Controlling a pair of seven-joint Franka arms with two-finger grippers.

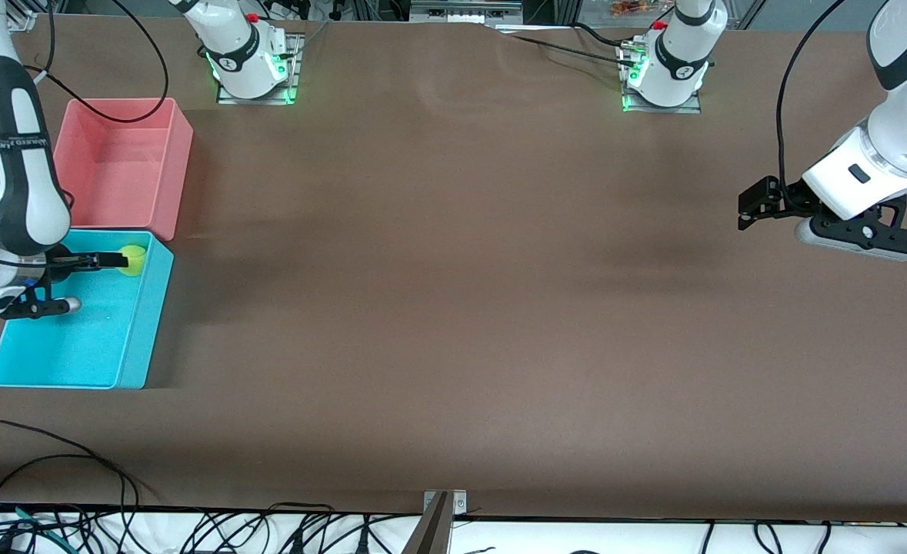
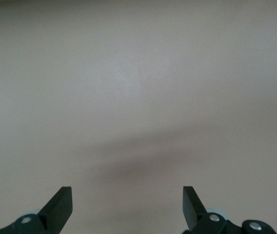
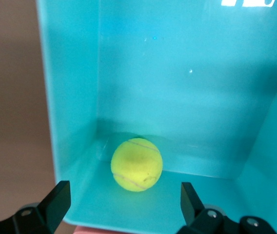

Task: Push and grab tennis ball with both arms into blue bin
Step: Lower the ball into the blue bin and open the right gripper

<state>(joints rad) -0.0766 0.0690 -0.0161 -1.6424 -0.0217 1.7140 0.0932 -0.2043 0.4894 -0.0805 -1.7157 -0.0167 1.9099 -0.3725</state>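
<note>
With tennis ball (image 3: 136, 164) already resting free on blue bin (image 1: 134, 338) floor at its 1 o'clock corner, lift released right gripper (image 3: 124, 207) straight up clear of walls; keep released left gripper (image 2: 128, 207) parked above bench (image 1: 453, 308).

The right arm (image 1: 7, 177) hides one corner of the blue bin (image 1: 134, 338), its upper links cut off.

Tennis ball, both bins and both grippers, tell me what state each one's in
tennis ball: loose on the blue bin's floor, in a corner
blue bin: upright, holds the ball
pink bin: upright, empty
right gripper: open, over the blue bin
left gripper: open, waiting over bare table
</note>
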